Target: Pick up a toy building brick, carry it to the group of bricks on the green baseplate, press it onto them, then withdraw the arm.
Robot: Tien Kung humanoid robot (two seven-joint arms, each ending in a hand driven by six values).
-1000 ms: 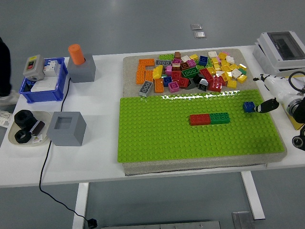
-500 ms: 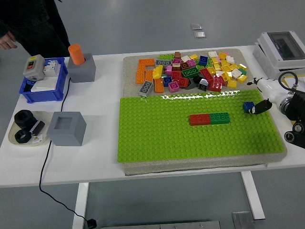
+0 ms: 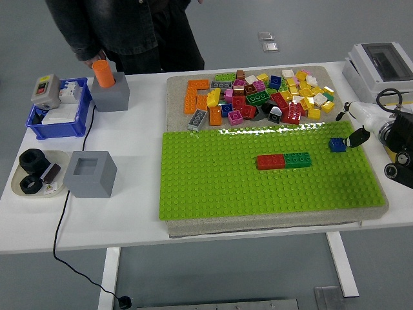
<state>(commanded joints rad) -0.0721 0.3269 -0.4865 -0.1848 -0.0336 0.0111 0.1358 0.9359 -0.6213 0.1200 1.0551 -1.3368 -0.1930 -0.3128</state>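
Note:
A red brick (image 3: pixel 270 161) and a green brick (image 3: pixel 297 159) sit joined in a row on the green baseplate (image 3: pixel 213 187), right of its middle. A small blue brick (image 3: pixel 337 144) rests at the baseplate's right edge. My right hand (image 3: pixel 355 134) comes in from the right edge and its tip is right beside the blue brick; it does not hold the brick. A pile of loose coloured bricks (image 3: pixel 264 97) lies on the mat behind the baseplate. My left arm is out of view.
A person in a dark jacket (image 3: pixel 122 32) stands at the far left side, one hand by the orange cylinder (image 3: pixel 102 72) on a grey block (image 3: pixel 111 95). A blue bin (image 3: pixel 58 119), grey hollow cube (image 3: pixel 90 173), plate of black parts (image 3: pixel 35 175) and white box (image 3: pixel 384 64) stand around.
The person has walked in from the left to the orange cylinder. My right hand has shifted slightly; the blue brick has stayed in place.

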